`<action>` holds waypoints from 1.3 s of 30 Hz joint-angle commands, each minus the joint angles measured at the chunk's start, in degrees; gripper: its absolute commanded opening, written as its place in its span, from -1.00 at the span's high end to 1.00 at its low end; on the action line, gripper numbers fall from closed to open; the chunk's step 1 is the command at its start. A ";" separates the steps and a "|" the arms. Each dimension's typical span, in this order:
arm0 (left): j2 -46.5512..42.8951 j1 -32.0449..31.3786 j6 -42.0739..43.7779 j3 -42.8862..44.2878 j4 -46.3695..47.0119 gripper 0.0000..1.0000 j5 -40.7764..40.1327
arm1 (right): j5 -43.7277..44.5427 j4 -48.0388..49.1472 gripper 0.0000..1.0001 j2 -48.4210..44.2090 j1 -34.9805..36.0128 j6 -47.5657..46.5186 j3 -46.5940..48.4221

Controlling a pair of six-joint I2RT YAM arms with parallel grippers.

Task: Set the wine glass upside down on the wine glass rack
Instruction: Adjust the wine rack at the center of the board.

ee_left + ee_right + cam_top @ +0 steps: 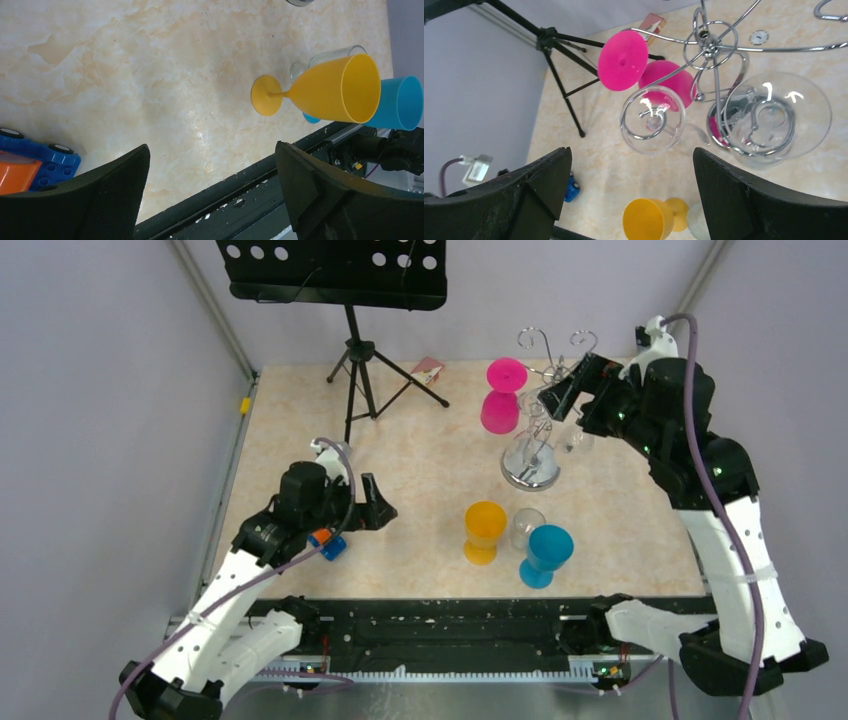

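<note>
Hanging where, that clear wine glass (pixel 651 122)? (Desk)

It is hanging upside down, foot uppermost, in a curled hook of the chrome wine glass rack (pixel 530 477), just beside a pink wine glass (pixel 623 61) that is dangling the same way. A second clear glass (pixel 809 115) is hanging from another arm of the rack. (Photographer)

And the arms, what are they doing? (Desk)

The right gripper (pixel 631 155) is hovering right by the rack's top, its jaws standing wide apart and gripping nothing. The left gripper (pixel 212 150) is sitting low over the marble-patterned table (pixel 125 75), well apart from the rack, its jaws likewise spread wide and empty, with a blue-and-orange toy car (pixel 35 165) lying just beside it. (Photographer)

What else is showing? (Desk)

A yellow wine glass (pixel 485 530), a blue wine glass (pixel 547 552) and a small clear glass (pixel 527 528) are standing upright together near the front edge, while a black music stand (pixel 350 350) is standing at the back left. (Photographer)
</note>
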 commanded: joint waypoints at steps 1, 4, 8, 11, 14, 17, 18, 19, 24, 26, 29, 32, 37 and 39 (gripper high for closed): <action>-3.37 0.14 1.62 -2.61 1.16 -0.95 1.90 | 5.85 -1.76 -0.84 4.38 -0.16 -7.03 7.15; -5.56 0.18 1.86 -4.85 1.36 -0.95 1.61 | 8.06 -0.97 -0.77 8.50 -0.16 -10.36 10.50; -8.54 0.15 1.27 -7.93 2.09 -0.93 1.58 | 10.53 -0.33 -0.77 14.36 -0.24 -14.25 13.43; -9.63 0.14 1.70 -7.96 2.04 -0.93 1.50 | 12.84 0.44 -0.76 17.72 -0.25 -16.25 14.74; -9.26 0.19 2.62 -7.55 1.98 -0.93 0.51 | 14.43 2.14 -0.66 19.91 -0.24 -17.45 14.85; -7.79 0.16 2.56 -7.42 2.10 -0.92 -0.35 | 15.13 3.97 -0.52 21.47 -0.25 -18.98 14.40; -7.07 0.19 2.64 -7.21 2.02 -0.91 -0.29 | 15.39 4.44 -0.51 22.01 -0.20 -19.37 14.27; -6.47 0.14 2.65 -7.09 1.85 -0.91 -0.28 | 15.65 4.84 -0.49 22.61 -0.24 -19.95 14.33; -5.16 0.14 2.40 -7.09 1.80 -0.90 -0.47 | 17.07 5.84 -0.41 25.16 -0.20 -22.48 15.72; -5.11 0.18 2.32 -7.15 1.72 -0.90 -0.85 | 17.46 6.38 -0.33 25.64 -0.25 -23.11 15.88; -5.05 0.14 1.89 -7.17 1.45 -0.89 -2.24 | 17.88 7.32 -0.23 25.95 -0.22 -23.55 15.27; -4.94 0.20 1.77 -7.14 1.36 -0.89 -2.48 | 17.85 8.77 -0.12 25.95 -0.24 -24.30 14.27; -4.83 0.14 1.69 -7.33 1.44 -0.89 -1.96 | 17.59 10.43 0.13 25.98 -0.25 -24.75 14.01; -4.82 0.14 1.60 -7.35 1.51 -0.88 -1.51 | 17.49 10.65 0.13 26.04 -0.24 -24.72 14.02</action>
